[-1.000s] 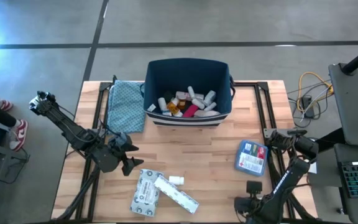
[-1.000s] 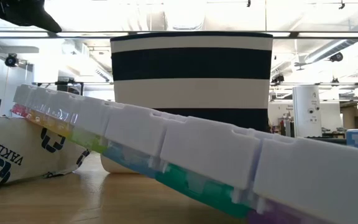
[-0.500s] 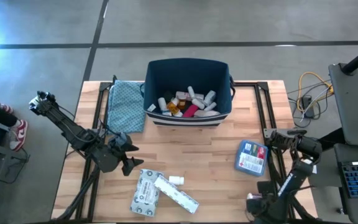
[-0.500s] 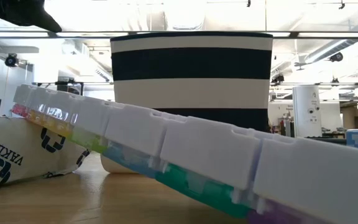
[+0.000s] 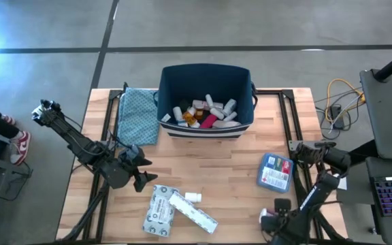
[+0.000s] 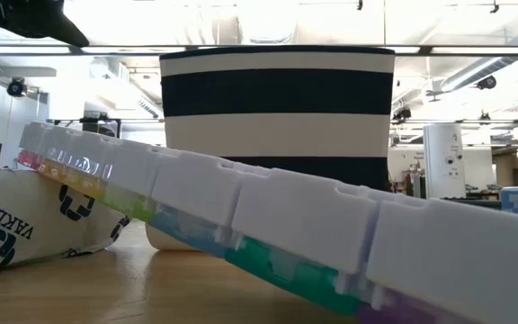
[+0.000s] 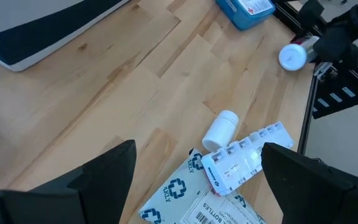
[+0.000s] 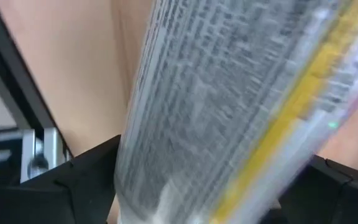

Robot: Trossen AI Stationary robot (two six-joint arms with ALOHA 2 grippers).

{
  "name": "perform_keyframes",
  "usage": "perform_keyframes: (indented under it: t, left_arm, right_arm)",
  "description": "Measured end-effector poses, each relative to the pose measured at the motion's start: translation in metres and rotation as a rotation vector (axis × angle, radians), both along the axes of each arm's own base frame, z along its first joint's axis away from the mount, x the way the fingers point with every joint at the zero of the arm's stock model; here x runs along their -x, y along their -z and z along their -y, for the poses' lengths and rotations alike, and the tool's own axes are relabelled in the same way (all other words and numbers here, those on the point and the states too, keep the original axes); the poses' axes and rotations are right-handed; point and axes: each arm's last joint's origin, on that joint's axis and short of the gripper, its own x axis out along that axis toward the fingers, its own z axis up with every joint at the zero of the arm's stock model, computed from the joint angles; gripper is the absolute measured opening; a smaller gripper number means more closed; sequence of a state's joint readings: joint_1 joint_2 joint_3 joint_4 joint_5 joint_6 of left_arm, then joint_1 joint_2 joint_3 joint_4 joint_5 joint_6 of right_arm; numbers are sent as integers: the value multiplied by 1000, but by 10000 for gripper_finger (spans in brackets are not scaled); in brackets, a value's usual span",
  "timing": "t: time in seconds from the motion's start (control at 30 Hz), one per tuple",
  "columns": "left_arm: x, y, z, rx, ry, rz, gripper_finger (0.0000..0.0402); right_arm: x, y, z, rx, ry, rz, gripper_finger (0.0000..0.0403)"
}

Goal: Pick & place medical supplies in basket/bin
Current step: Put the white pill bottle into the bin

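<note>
The navy bin [image 5: 206, 75] stands at the table's far middle with several bottles and a red tube inside. A white-grey carton [image 5: 157, 209] lies near the near edge. A long pill organiser [image 5: 193, 211] leans across the carton, and a small white bottle [image 5: 193, 197] lies beside it. The blue-and-red packet [image 5: 274, 171] lies flat on the right. My left gripper [image 5: 143, 175] is open, just left of the carton. My right gripper [image 5: 278, 209], near the near edge on the right, is shut on a white pill bottle [image 8: 229, 106]. My right gripper pinches the pill bottle between its two fingers [image 8: 86, 180], on the printed label of its side [image 8: 185, 124]. The bottle fills the wrist view, so the rest of the hold is hidden. In the left wrist view the bottle's round white end [image 7: 293, 56] faces my left arm.
A folded teal patterned cloth [image 5: 138, 116] lies left of the bin. Black frame rails [image 5: 295, 122] run along the table's sides. Bare wood [image 5: 209, 160] lies between the bin and the carton. A laptop and cables sit off the table's right edge.
My right arm swung a little toward the right edge, then back toward the table's middle. The bottle's white end now shows at its gripper in the high view. My left arm and the items on the table kept still.
</note>
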State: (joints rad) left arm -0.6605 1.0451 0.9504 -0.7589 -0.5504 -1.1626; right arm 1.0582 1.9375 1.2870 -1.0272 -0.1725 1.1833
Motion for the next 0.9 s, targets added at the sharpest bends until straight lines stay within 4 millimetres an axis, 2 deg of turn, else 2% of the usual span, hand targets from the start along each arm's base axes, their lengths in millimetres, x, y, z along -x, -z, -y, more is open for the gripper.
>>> perform_keyframes:
  t: [0.3, 0.53, 0.9]
  left_arm:
    - [0, 0, 0, 0, 0, 0, 324]
    - [0, 0, 0, 0, 0, 0, 324]
    - [0, 0, 0, 6, 6, -4, 324]
  right_arm:
    - [-20, 3, 8, 29, 193, 78, 343]
    - [-38, 11, 29, 67, 306, 79, 335]
    - [-56, 13, 51, 70, 284, 43, 252]
